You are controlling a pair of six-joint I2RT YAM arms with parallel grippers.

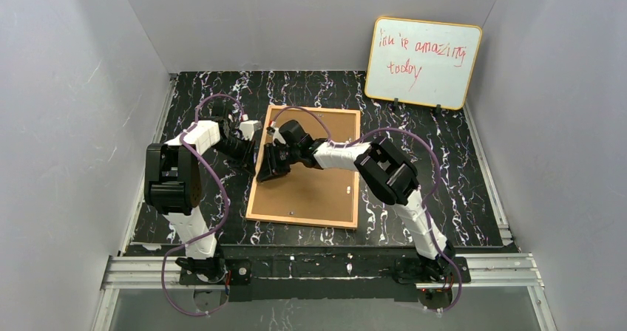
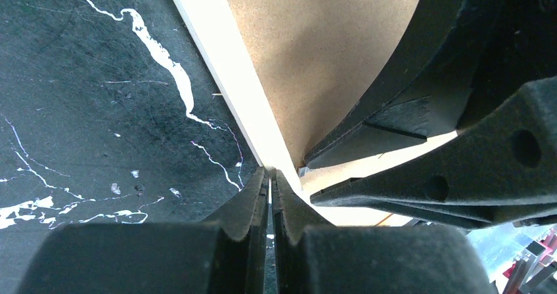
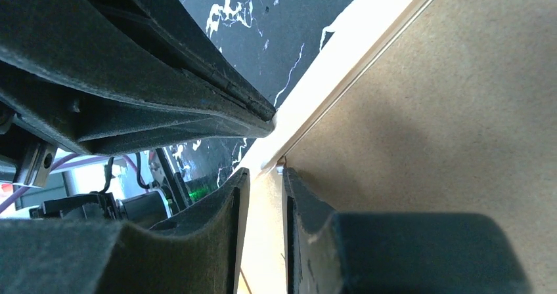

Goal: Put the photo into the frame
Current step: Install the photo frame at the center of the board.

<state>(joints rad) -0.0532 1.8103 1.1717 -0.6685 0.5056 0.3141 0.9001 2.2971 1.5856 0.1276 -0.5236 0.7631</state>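
Mounting rail, near edge, carrying both arm bases. Purple cables loop beside each arm. Black marbled table. The frame lies flat at centre, brown back panel up. Left gripper: arm elbowed high, reaching in from the left, jaws pressed together at the frame's left rail. Right gripper: arm crossing over the back panel and partly hiding it, jaws narrow on either side of the same rail; a firm clamp cannot be told. Whiteboard with red writing leans on the far wall.
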